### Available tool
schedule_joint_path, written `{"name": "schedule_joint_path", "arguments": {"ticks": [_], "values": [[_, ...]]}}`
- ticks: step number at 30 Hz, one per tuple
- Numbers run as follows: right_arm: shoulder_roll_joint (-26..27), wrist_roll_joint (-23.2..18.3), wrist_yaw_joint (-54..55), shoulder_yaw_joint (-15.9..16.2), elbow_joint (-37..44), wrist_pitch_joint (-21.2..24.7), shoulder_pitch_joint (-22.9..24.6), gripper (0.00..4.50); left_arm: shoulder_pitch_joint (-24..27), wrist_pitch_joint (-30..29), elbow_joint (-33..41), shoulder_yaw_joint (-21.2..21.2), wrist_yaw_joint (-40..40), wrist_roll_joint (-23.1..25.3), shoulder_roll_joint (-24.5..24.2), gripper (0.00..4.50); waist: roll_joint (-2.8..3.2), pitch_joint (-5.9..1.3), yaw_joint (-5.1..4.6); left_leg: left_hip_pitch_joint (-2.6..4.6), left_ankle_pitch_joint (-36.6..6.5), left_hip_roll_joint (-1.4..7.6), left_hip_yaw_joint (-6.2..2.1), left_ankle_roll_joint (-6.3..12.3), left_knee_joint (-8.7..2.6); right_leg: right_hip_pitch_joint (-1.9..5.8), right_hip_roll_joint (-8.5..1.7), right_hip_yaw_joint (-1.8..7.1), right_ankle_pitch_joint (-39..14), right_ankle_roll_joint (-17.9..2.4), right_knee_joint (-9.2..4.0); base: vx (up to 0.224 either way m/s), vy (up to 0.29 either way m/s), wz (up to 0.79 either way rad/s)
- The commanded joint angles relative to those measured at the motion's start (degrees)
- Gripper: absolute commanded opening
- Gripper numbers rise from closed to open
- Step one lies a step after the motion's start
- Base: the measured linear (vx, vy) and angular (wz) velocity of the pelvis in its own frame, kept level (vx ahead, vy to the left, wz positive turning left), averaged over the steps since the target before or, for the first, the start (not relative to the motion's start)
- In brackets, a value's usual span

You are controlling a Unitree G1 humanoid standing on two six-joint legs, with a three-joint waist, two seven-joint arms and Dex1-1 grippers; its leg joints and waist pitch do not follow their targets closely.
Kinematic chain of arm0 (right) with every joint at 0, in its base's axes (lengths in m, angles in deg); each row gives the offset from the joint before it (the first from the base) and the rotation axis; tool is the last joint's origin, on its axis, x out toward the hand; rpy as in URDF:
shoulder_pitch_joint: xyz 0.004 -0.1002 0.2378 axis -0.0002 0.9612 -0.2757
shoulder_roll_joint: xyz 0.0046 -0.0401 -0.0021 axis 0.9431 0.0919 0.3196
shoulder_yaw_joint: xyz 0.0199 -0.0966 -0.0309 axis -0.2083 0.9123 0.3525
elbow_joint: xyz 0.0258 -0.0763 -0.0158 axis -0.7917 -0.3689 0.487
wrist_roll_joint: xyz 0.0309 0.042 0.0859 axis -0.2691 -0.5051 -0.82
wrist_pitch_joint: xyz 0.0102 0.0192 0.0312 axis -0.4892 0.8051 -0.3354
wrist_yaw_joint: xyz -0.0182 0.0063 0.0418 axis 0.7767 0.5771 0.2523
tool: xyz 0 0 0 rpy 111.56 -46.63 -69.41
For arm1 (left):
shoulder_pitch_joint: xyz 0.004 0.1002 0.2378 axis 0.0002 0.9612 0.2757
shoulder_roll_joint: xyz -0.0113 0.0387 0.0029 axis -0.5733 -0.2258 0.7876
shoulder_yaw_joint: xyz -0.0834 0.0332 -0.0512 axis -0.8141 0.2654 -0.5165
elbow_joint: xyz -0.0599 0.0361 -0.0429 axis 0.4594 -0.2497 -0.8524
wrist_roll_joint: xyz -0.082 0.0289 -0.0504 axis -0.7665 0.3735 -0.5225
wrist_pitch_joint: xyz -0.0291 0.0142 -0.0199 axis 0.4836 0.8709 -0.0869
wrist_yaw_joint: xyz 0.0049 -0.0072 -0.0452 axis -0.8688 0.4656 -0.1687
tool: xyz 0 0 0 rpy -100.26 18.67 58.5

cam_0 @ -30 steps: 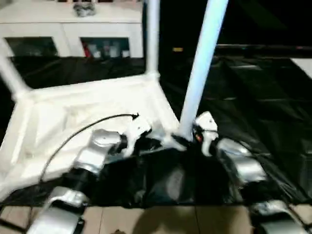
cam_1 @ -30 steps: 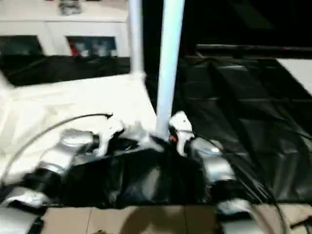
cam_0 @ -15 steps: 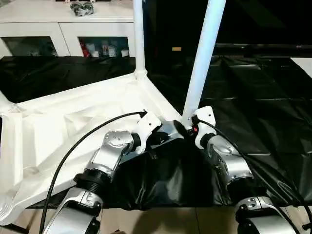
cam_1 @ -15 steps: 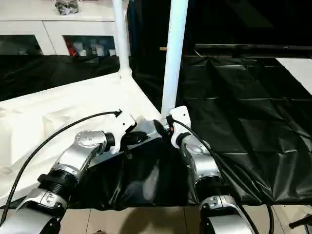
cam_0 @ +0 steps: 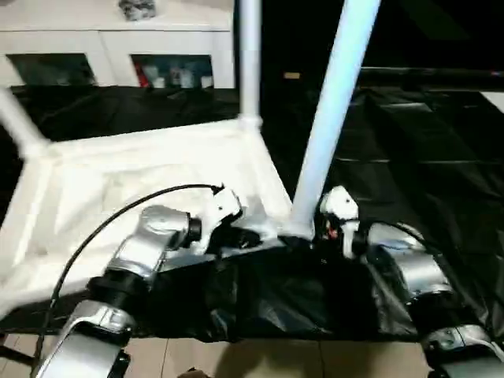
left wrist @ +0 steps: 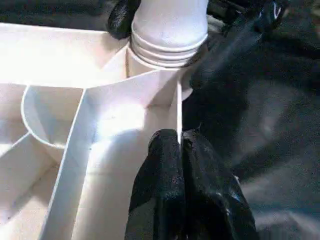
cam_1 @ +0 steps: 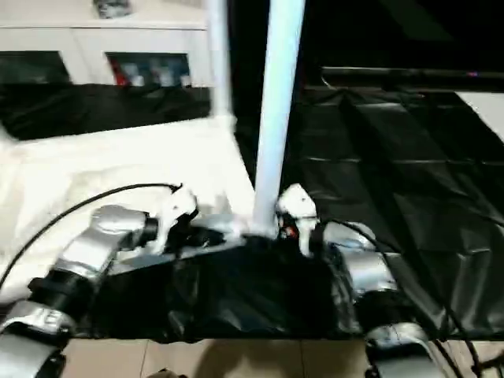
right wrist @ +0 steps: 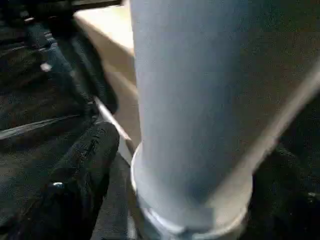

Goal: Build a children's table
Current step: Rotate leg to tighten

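We see the left gripper (left wrist: 181, 150) clamped on the tabletop (cam_0: 118, 181) rim at its near corner. The right gripper (right wrist: 165, 165) straddles the leg (cam_0: 335, 102) standing there, its fingers (right wrist: 85, 165) spread apart.

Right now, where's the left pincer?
Left pincer sits shut on the tabletop's thin near rim, just left of the near-corner leg.

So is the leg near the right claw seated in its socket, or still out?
In. The leg stands upright, its ringed base sunk into the tabletop corner socket.
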Motion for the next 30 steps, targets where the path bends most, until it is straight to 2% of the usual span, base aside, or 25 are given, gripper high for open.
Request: {"name": "schedule_joint_path", "arguments": {"ticks": [1, 5, 8, 14, 17, 19, 20, 22, 24, 25, 26, 28, 30], "values": [[1.3, -1.5, -7.5, 6.3, 2.5, 0.8, 1.8, 3.87, -0.9, 0.8, 2.4, 1.4, -1.3, -1.9, 1.1, 0.0, -0.02, -3.03, 0.04, 0.8, -16.2, 1.88, -0.64, 3.2, -3.51, 2.62, -3.05, 2.15, -14.5, -13.1, -3.65, 0.0, 0.0, 0.0], [0.8, -2.1, -10.3, 7.1, 4.0, 2.4, 2.4, 3.73, -0.7, 0.3, 3.0, 1.6, -3.0, -2.5, 0.6, 0.0, -0.1, -3.04, 0.22, 0.69, -16.6, 1.88, -0.73, 2.49, -3.66, 2.63, -3.11, 2.22, -15.3, -12.5, -3.63, 0.0, 0.0, 0.0], [0.2, -2.9, -13.1, 7.9, 5.9, 4.5, 2.8, 3.53, -0.7, 0.0, 3.1, 1.9, -4.7, -2.8, 0.0, 0.0, -0.22, -3.16, 0.33, 0.57, -15.3, 1.85, -0.75, 2.81, -3.54, 2.76, -3.1, 2.23, -14.4, -12.3, -3.48, 0.0, 0.0, 0.0], [-0.8, -3.8, -15.6, 8.7, 8.0, 6.7, 3.4, 3.2, -0.7, -0.5, 3.1, 2.3, -6.6, -3.1, -0.9, 0.0, -0.21, -3.3, 0.4, 0.55, -13.5, 1.85, -0.68, 3.34, -3.35, 2.73, -3.09, 2.19, -11.8, -13.3, -3.15, 0.0, 0.0, 0.0], [-0.2, -3.3, -14.0, 8.2, 7.5, 6.5, 3.6, 2.9, -0.5, -0.4, 3.1, 1.9, -5.1, -2.8, -0.4, 0.0, -0.09, -3.26, 0.41, 0.57, -14.2, 1.81, -0.68, 2.86, -3.39, 2.73, -3.16, 2.17, -12.9, -13.1, -3.29, 0.0, 0.0, 0.0], [0.2, -3.0, -12.9, 7.9, 7.1, 6.3, 3.6, 2.85, -0.5, -0.3, 2.9, 1.6, -3.9, -2.6, 0.0, 0.0, -0.16, -3.2, 0.4, 0.6, -14.8, 1.81, -0.69, 2.58, -3.42, 2.72, -3.16, 2.19, -13.9, -12.8, -3.39, 0.0, 0.0, 0.0], [2.1, -1.7, -7.8, 6.5, 4.8, 4.9, 3.2, 2.85, -0.9, -0.1, 1.9, 0.8, 0.1, -1.8, 1.5, 0.0, 0.19, -3.25, 0.42, 0.69, -14.8, 1.83, -0.74, 2.38, -3.42, 2.66, -3.16, 2.21, -13.9, -12.8, -3.36, 0.0, 0.0, 0.0], [4.0, -0.4, -2.2, 5.2, 2.5, 4.4, 2.7, 2.7, -1.3, -0.1, 1.2, 0.3, 3.5, -1.1, 2.8, 0.0, 0.08, -3.06, 0.07, 0.65, -15.9, 1.81, -0.78, 1.52, -3.56, 2.51, -3.24, 2.22, -15.2, -12.6, -3.58, 0.0, 0.0, 0.0], [6.0, 0.5, 3.7, 3.8, 0.6, 4.9, 2.1, 2.69, -1.6, -0.3, 0.6, -0.1, 6.6, -0.6, 4.0, 0.0, -0.12, -2.84, -0.3, 0.97, -18.4, 1.53, -1.01, 0.55, -3.78, 2.49, -3.43, 2.09, -22.1, -10.5, -4.32, 0.0, 0.0, 0.0], [6.8, 0.8, 6.0, 3.3, -0.1, 4.9, 1.9, 2.68, -1.8, -0.5, 0.3, -0.3, 7.9, -0.5, 4.5, 0.0, -0.2, -2.75, -0.41, 1.0, -18.7, 1.58, -1.06, 0.39, -3.85, 2.39, -3.44, 2.15, -23.2, -10.0, -4.49, 0.0, 0.0, 0.0], [8.3, 1.1, 9.7, 2.8, -1.0, 5.1, 1.7, 2.66, -2.1, -0.9, -0.2, -0.5, 10.6, 0.0, 5.6, 0.0, -0.41, -2.67, -0.77, 1.09, -19.7, 1.47, -1.14, 0.17, -3.94, 2.25, -3.35, 2.1, -25.9, -8.6, -4.89, 0.0, 0.0, 0.0], [10.6, 1.9, 15.2, 2.3, -2.2, 6.0, 1.2, 2.65, -2.5, -1.4, -0.6, -0.6, 13.8, 0.6, 7.3, 0.0, -0.33, -2.6, -1.06, 1.27, -20.3, 1.43, -1.23, -0.03, -3.98, 1.96, -3.41, 2.11, -27.3, -8.2, -5.03, 0.0, 0.0, 0.0], [12.1, 2.5, 18.6, 2.1, -3.1, 6.1, 0.8, 2.65, -2.8, -1.7, -1.0, -0.8, 16.3, 1.0, 8.5, 0.0, -0.45, -2.52, -1.66, 1.09, -20.9, 1.28, -1.36, 0.11, -4.03, 1.93, -3.37, 1.97, -29.8, -6.8, -5.41, 0.0, 0.0, 0.0]]}}
